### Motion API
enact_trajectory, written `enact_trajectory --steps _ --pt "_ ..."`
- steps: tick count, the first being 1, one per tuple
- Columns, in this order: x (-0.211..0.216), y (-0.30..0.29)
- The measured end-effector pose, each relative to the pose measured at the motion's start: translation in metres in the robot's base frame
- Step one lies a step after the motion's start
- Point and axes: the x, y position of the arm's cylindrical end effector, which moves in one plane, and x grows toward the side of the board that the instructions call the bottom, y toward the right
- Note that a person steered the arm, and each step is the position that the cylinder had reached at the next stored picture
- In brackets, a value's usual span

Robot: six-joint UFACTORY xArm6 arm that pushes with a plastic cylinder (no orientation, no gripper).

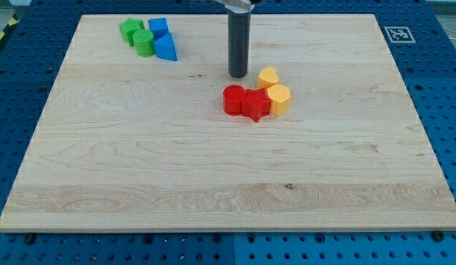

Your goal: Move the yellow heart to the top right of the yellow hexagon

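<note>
Bare wooden board lies open to the view's left and bottom-left of my tip, while just to its right the yellow heart block and, below, the yellow hexagon block, red cylinder block and red star block crowd the way.

1. Red cylinder and red star — touching, just right of the frame's centre.
2. Two green blocks and two blue blocks — clustered at upper left.
3. Wooden table on a blue pegboard; a marker tag at upper right.
</note>
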Motion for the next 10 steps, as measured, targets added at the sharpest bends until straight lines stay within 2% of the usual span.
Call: enact_trajectory --steps 2,5,8,9,10 --pt "0.006 0.039" --pt "0.022 0.022" --pt "0.028 0.074" --pt "0.007 0.083" --pt "0.007 0.127"
